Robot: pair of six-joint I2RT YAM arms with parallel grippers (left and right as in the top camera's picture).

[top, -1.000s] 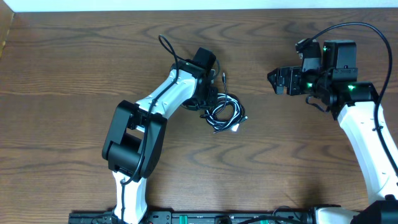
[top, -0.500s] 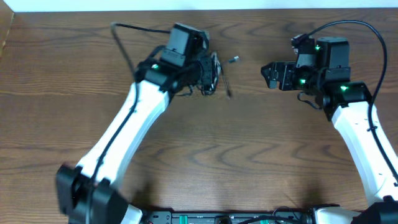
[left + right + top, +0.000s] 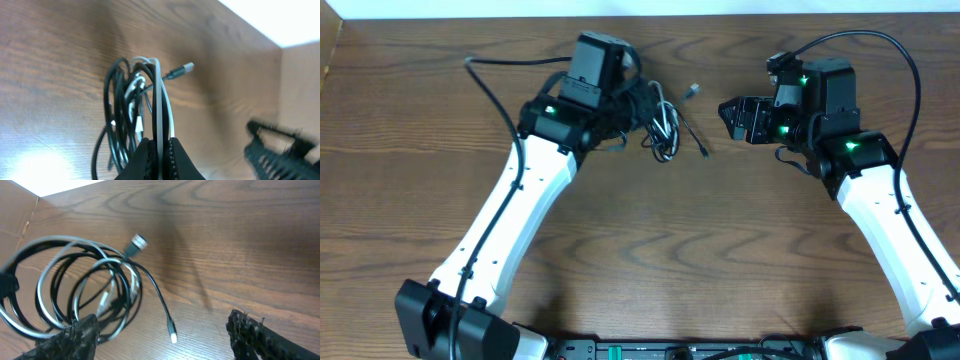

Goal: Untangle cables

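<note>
The black and white cables (image 3: 664, 124) hang as one tangled bundle of loops from my left gripper (image 3: 642, 108) near the table's back edge. In the left wrist view the jaws (image 3: 159, 150) are shut on the white cord (image 3: 161, 107), with black loops (image 3: 117, 112) beside it and a plug end (image 3: 184, 68) sticking out. A black tail with a plug (image 3: 700, 146) trails right. My right gripper (image 3: 732, 118) is open and empty, a short way right of the bundle. In the right wrist view the loops (image 3: 80, 287) and a loose plug (image 3: 172, 336) lie before its spread fingers (image 3: 165, 335).
The wooden table (image 3: 720, 250) fills the view. A white wall strip (image 3: 640, 8) runs along the back edge. A thicker black arm cable (image 3: 495, 80) arcs at the back left and another (image 3: 880, 45) loops above the right arm.
My left arm lifted the cable bundle from the table's middle and carried it toward the back edge. My right gripper has moved left toward the bundle.
</note>
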